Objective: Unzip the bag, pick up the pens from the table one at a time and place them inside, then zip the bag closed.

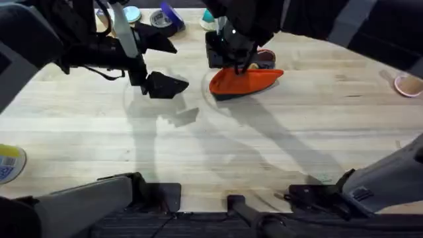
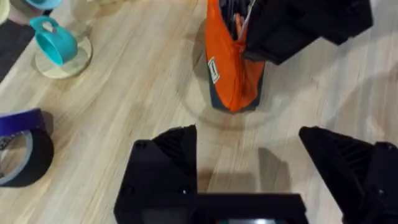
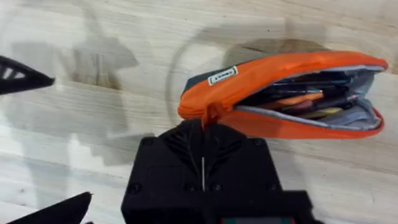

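1. The bag [image 1: 244, 80] lies on the far middle of the table [image 1: 218, 152], its mouth gaping; in the right wrist view pens [image 3: 298, 99] and other stationery show inside it [image 3: 280, 93]. No loose pen is visible on the table, so judge the step as zipping closed.
2. Your right gripper [image 3: 203, 163] has its fingers pressed together at the bag's closed end, apparently pinching the orange zipper pull [image 3: 213, 113]. Confirm that pinch before you draw.
3. Your left gripper [image 2: 249, 168] hovers with fingers spread wide and empty, near the bag's end [image 2: 233, 68] but not touching it.
4. Bring the left down onto that end of the bag and clamp the fabric, so the bag cannot slide along with the pull.
5. Draw the right along the zipper line toward the open end, low and straight; lifting would tip the bag.
6. Watch that no pen tip pokes into the teeth ahead of the slider.
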Controlling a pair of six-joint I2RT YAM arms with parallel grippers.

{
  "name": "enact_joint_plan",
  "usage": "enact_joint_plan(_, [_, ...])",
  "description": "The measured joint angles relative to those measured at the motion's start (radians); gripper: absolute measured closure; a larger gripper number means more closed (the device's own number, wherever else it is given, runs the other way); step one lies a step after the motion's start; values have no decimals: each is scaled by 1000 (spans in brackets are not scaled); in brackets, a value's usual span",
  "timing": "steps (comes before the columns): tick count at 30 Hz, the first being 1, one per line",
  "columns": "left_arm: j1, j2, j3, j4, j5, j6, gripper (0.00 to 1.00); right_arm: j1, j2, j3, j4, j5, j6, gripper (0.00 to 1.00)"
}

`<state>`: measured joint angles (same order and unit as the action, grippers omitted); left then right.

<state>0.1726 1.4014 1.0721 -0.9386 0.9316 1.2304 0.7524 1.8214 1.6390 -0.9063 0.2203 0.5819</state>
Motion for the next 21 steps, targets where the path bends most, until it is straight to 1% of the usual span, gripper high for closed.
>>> enact_joint_plan(10, [0, 0, 0, 6, 93, 0, 7, 0, 0, 0, -25, 1, -4, 972])
enact_joint_plan(17, [-1, 0, 0, 20, 123, 0, 8, 0, 0, 1, -40, 1, -4, 971])
enact_joint_plan(21, [-13, 19, 0, 31, 138, 0, 6, 0, 0, 1, -40, 1, -6, 971])
